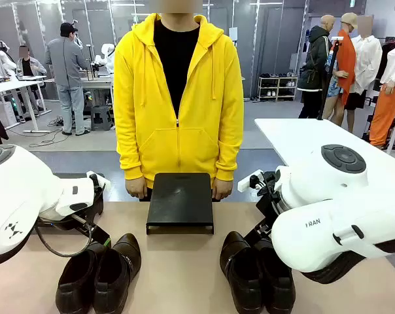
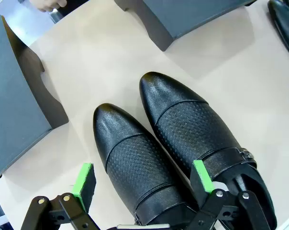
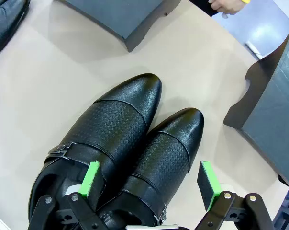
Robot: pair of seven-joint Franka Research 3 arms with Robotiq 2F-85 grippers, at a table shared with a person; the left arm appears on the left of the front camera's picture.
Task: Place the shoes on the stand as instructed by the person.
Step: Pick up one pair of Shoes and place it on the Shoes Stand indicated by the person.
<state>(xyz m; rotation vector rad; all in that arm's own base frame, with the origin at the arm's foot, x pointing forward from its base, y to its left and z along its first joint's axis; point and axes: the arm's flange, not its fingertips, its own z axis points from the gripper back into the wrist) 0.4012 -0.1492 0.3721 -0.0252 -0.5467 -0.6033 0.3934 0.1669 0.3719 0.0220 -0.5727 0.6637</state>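
Note:
Two pairs of black shoes rest on the tan table, toes toward the person [image 1: 178, 98] in the yellow hoodie. The left pair [image 1: 99, 271] shows close up under my left gripper [image 2: 143, 178], which is open, its green pads [image 2: 84, 179] either side of one shoe [image 2: 135, 163] and clear of it. My right gripper [image 3: 149, 181] is open above the right pair [image 1: 256, 275], its pads [image 3: 207, 184] straddling one shoe [image 3: 168, 153]. The black stand [image 1: 180, 199] sits at the far middle edge, with the person's hands at its sides.
A dark grey block [image 2: 15, 96] stands left of the left pair, and another [image 3: 273, 120] stands beside the right pair. A person's hand [image 3: 226, 5] rests by the stand's corner. Bare tabletop [image 1: 181, 275] lies between the two pairs.

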